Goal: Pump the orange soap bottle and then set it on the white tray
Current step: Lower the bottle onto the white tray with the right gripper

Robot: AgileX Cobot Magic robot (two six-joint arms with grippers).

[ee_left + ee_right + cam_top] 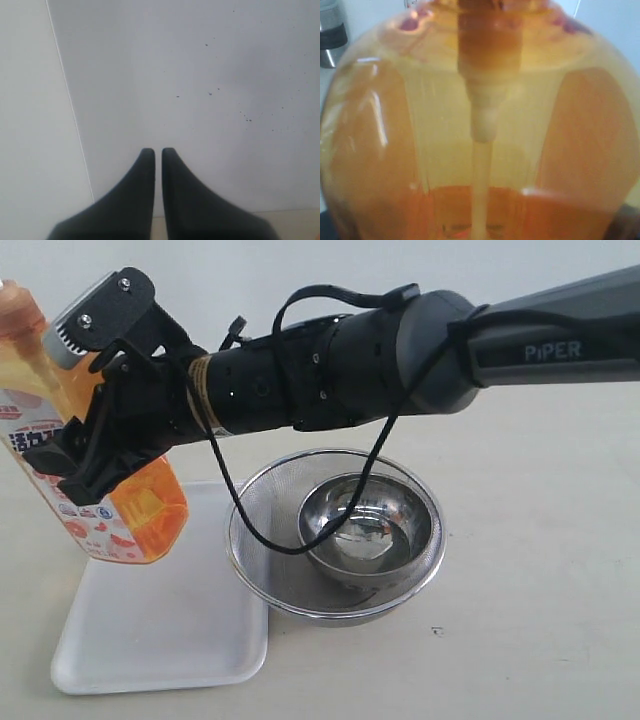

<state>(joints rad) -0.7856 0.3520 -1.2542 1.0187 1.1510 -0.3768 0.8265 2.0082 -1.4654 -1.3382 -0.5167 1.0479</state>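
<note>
Reaching across near-level, right gripper (78,452) clamped on orange soap bottle (140,522) (tilted) | over white tray (150,640) | left gripper (156,153) together

Bright even light, soft shadows; orange soap bottle (420,125) blurred (right wrist)

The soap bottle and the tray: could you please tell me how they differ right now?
The soap bottle is translucent orange; the tray is opaque white. The bottle is tall and tilted, held in the right gripper; the tray lies flat on the table. Both look plastic.
</note>
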